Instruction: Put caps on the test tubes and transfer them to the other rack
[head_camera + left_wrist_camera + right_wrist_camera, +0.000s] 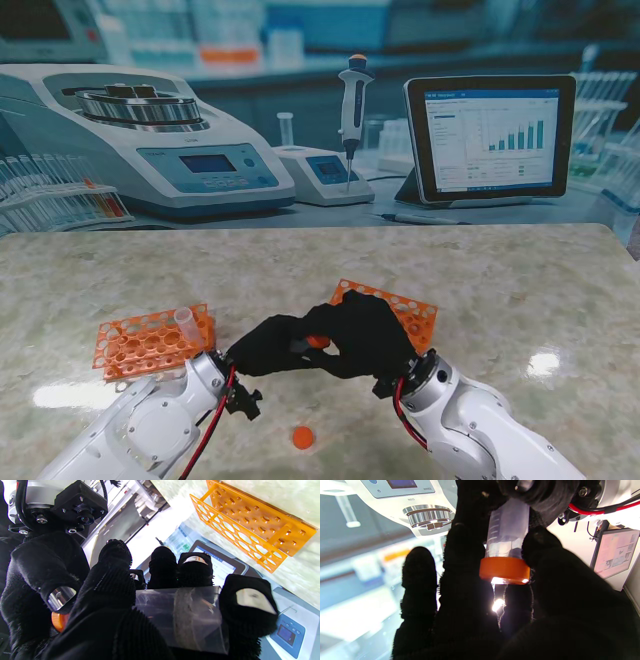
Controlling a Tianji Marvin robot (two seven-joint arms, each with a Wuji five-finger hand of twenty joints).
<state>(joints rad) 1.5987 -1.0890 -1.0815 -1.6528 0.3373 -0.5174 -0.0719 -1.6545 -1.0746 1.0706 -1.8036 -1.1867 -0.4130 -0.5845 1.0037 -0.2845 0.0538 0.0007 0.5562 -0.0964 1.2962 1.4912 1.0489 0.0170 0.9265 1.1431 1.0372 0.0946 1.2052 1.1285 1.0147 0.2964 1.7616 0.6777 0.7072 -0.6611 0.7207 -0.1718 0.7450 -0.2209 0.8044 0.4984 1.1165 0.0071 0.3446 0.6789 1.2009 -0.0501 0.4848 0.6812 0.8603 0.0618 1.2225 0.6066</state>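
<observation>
Right wrist view: right hand (520, 600) fingers pinch cap (505, 570) onto tube (180, 615), which left hand (120, 610) grips mid-table. Risk: cross-threading if tilted. Spare cap (302, 437) at 6 o'clock.

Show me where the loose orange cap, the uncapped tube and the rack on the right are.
loose cap (302, 437), stand view, its top face.
uncapped tube (185, 319), stand view, its open rim.
right rack (418, 311), stand view, its top plate.

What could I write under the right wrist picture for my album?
Two gloved hands meet: the left hand holds a clear tube while the right hand grips its orange cap.
</observation>
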